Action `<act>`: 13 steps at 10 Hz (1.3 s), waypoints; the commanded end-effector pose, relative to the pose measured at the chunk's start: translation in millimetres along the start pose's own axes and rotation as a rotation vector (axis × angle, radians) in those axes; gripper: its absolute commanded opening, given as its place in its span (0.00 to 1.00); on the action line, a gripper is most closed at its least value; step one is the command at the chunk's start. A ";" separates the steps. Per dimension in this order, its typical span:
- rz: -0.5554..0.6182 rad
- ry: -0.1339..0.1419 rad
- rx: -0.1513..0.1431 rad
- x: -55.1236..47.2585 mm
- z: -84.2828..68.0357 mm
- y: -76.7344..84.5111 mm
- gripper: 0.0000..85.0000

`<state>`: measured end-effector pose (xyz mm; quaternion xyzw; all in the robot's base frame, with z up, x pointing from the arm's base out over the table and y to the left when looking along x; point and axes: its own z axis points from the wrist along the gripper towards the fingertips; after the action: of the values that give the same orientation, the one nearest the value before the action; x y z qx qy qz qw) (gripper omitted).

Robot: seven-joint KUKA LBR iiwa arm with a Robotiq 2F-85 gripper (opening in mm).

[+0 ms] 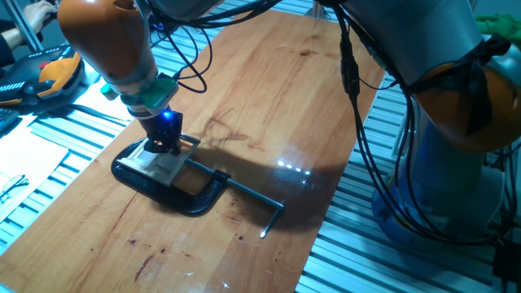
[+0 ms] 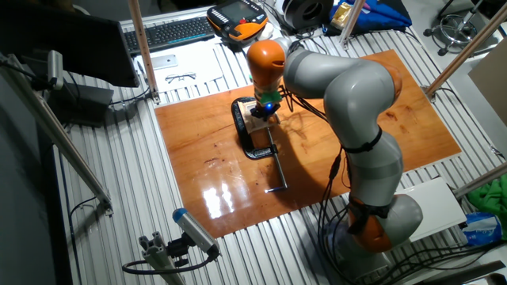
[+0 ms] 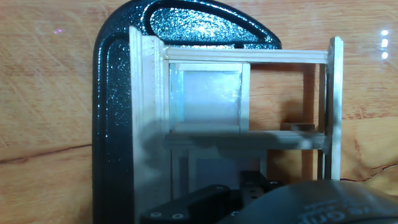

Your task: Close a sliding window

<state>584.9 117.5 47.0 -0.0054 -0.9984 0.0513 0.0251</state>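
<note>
The wooden table [image 1: 269,98] carries a black C-clamp [image 1: 175,191] lying flat, apparently there to pin the sliding window [image 3: 239,118] so that it cannot skid when the sash is pushed. The small pale-wood window sits within the clamp's frame, its sash at one side and the other side open. The gripper [image 1: 165,146] hangs directly over it, and its fingers are pressed together.

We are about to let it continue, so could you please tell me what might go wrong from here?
The hand sits right over the sliding window, so a crooked push could jam its thin pale frame. The window is held only by the C-clamp, which lies loose on the table and might slide.
</note>
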 end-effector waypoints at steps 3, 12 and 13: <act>-0.007 0.004 0.003 -0.9 0.1 -6.9 0.00; -0.022 0.005 0.013 -0.9 -0.6 -18.3 0.00; -0.023 0.004 0.014 -0.6 -0.4 -19.3 0.00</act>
<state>585.5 97.8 49.6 0.0068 -0.9979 0.0592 0.0269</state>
